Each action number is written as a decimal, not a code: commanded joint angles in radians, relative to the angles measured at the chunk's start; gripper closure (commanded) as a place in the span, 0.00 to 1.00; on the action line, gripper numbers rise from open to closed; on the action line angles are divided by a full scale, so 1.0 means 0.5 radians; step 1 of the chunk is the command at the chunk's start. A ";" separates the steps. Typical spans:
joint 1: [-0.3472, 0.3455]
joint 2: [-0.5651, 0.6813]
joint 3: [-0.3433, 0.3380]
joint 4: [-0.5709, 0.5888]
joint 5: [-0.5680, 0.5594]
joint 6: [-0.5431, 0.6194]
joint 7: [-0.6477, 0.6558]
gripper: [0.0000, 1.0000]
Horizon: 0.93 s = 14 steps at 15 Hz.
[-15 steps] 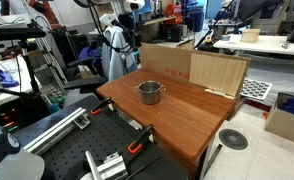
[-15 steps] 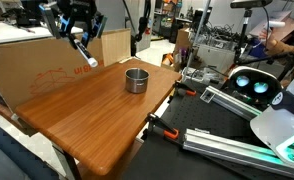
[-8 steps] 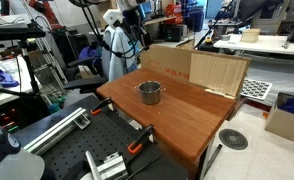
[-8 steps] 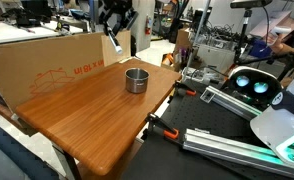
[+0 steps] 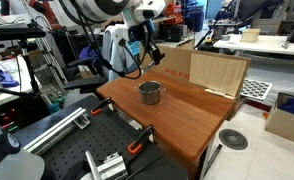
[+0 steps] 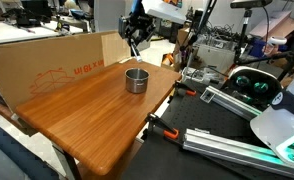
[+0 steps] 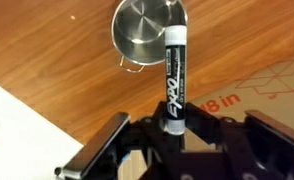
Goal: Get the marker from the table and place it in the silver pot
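one marker (image 7: 174,75) is up in the air, the jaws of our gripper (image 7: 174,128) clenched on one end; we hold it above the silver pot (image 7: 145,28), which stands on the table (image 7: 47,50).

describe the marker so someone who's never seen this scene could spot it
Start at the reddish-brown wooden table with the round silver pot on it. Just above, near the pot, the gripper is shut on the marker: a thin black stick with white lettering, the only pen-like thing around.

silver pot (image 7: 142,30): rim cropped | marker (image 7: 174,75): tail visible, between gripper fingers (image 7: 174,127)
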State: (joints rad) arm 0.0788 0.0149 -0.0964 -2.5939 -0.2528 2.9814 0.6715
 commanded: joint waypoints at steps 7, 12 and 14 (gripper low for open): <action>0.091 0.274 -0.213 0.129 -0.568 0.232 0.491 0.94; 0.198 0.398 -0.329 0.198 -0.834 0.211 0.707 0.94; 0.246 0.442 -0.346 0.214 -0.886 0.208 0.761 0.94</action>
State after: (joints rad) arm 0.1537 0.2007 -0.2276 -2.5100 -0.6326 3.0636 0.9893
